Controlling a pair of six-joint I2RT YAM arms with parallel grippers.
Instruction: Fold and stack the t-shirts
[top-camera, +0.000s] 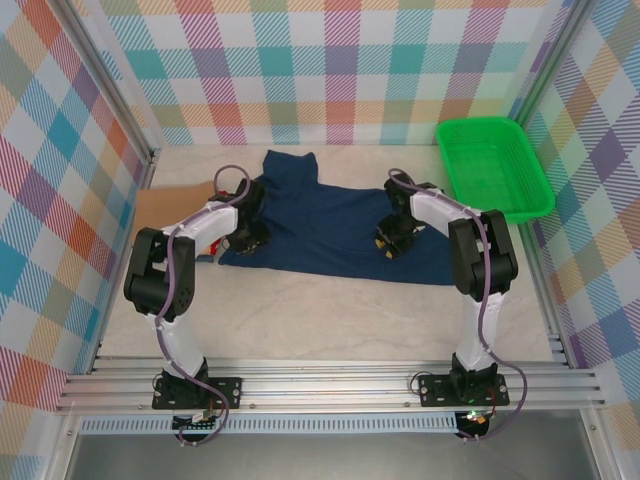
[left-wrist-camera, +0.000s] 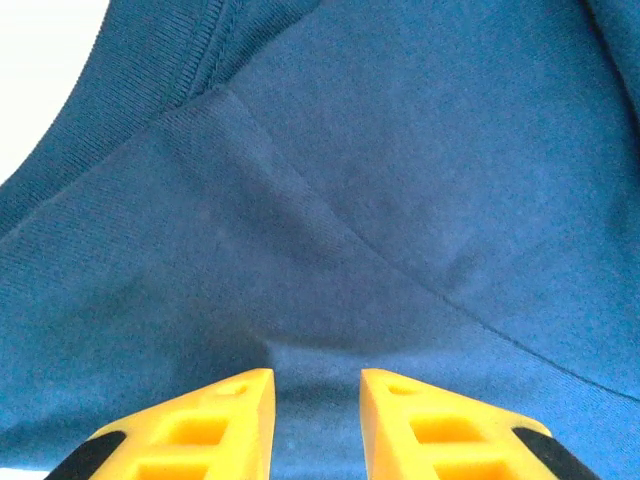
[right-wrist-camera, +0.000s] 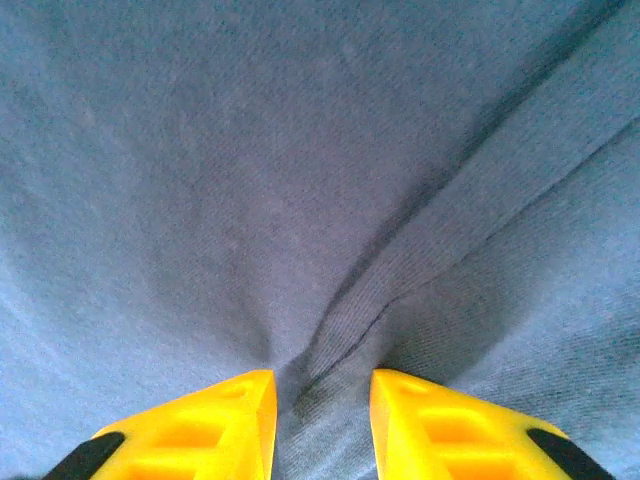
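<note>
Navy t-shirt (top-camera: 320, 225) lies flat mid-table, long axis running L-R, w/ a flap poking toward the back wall (top-camera: 330, 70). You've got the left gripper (top-camera: 248, 236) down on its L end and the right gripper (top-camera: 389, 241) on cloth nearer the R end, so each arm is closest to its own side. Right wrist cam: cloth puckers up btwn the fingers, not pinched yet. Left wrist cam: fingers slightly apart over cloth, can't tell if it's held. Next fold prob. goes across the long axis; check L grip first.
</note>
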